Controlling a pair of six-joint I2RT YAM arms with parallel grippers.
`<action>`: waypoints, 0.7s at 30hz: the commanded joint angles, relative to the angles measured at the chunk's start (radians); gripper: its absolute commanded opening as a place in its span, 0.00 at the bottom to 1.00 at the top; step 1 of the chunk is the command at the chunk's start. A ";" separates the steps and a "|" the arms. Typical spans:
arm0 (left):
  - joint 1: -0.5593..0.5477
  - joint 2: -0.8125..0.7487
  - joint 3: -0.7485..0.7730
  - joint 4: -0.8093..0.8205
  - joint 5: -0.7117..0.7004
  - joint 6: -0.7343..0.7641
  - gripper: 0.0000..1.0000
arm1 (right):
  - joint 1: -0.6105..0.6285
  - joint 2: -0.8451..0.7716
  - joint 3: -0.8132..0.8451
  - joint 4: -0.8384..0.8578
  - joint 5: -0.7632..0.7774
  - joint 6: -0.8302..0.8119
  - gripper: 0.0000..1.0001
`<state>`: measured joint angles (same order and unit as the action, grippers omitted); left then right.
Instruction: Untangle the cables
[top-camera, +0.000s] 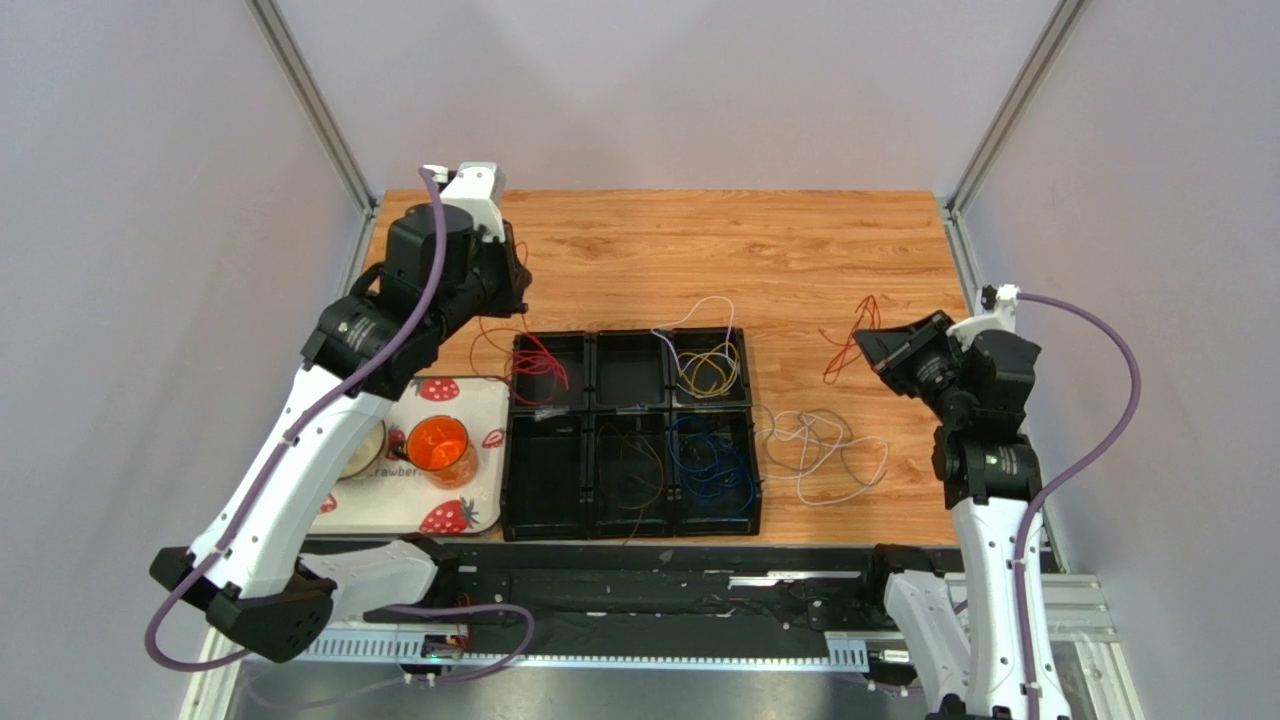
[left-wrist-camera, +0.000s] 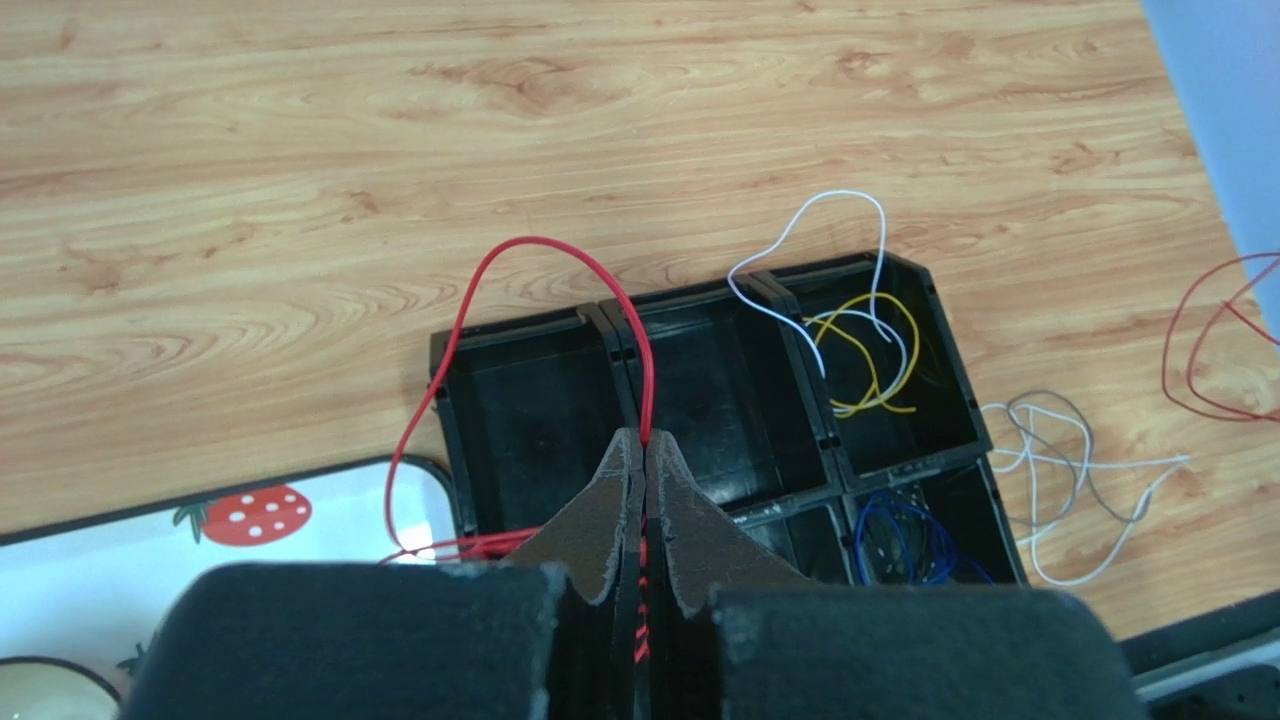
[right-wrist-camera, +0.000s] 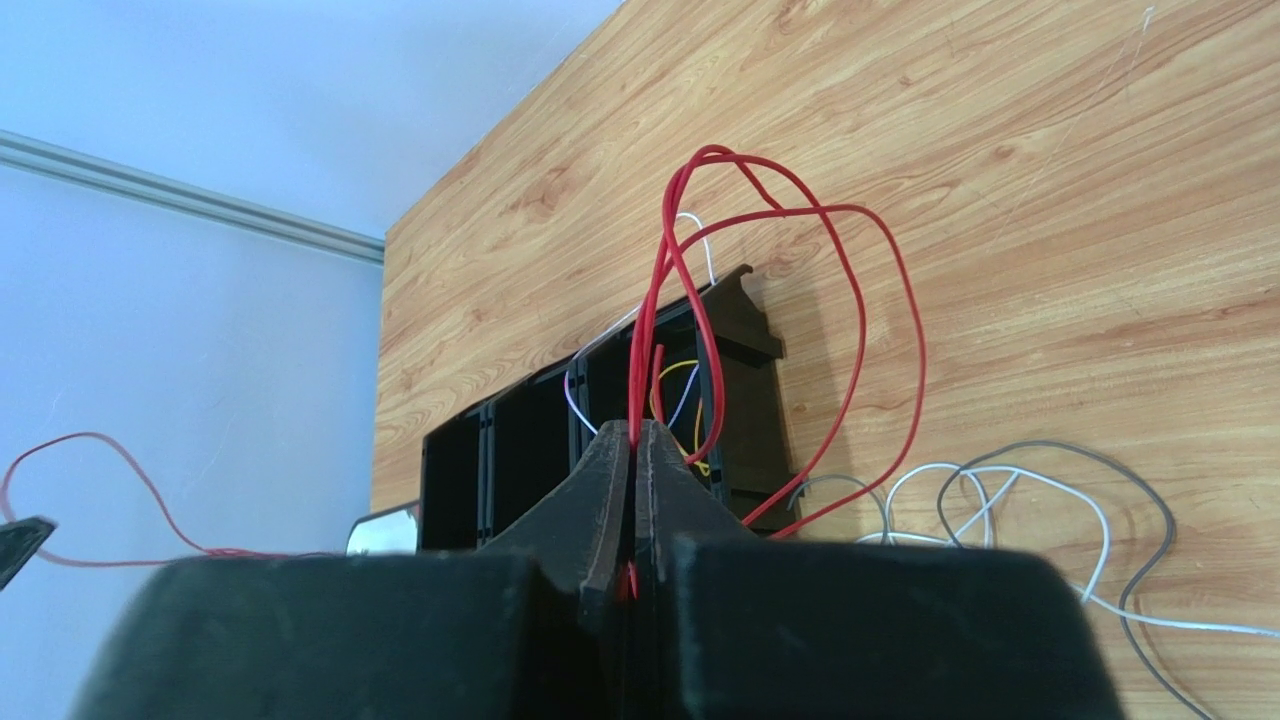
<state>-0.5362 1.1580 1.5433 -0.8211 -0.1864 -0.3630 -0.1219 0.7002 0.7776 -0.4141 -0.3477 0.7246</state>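
My left gripper (left-wrist-camera: 643, 450) is clamped shut on a red cable (left-wrist-camera: 529, 242) that arcs ahead of its tips, over the black tray (left-wrist-camera: 526, 420). My right gripper (right-wrist-camera: 634, 438) is pinched closed on red strands (right-wrist-camera: 661, 285) looping up ahead of it, with white and grey cables (right-wrist-camera: 1052, 447) lying on the wood below it.

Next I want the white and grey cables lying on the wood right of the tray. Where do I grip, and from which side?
Grip the white and grey cables at their rightmost loop, which lies flat on bare wood, apart from the tray. Probably come straight down from the right arm's side, jaws across the wire.
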 joint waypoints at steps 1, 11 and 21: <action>0.033 0.029 -0.035 0.092 0.044 -0.022 0.00 | -0.004 -0.019 -0.014 0.027 -0.036 -0.007 0.00; 0.050 0.123 -0.066 0.137 -0.005 0.001 0.00 | -0.004 -0.033 -0.058 0.037 -0.074 -0.011 0.00; 0.059 0.187 -0.109 0.180 -0.042 -0.002 0.00 | -0.004 -0.018 -0.067 0.049 -0.097 -0.011 0.00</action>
<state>-0.4900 1.3327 1.4528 -0.6987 -0.2073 -0.3683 -0.1219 0.6846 0.7166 -0.4068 -0.4187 0.7246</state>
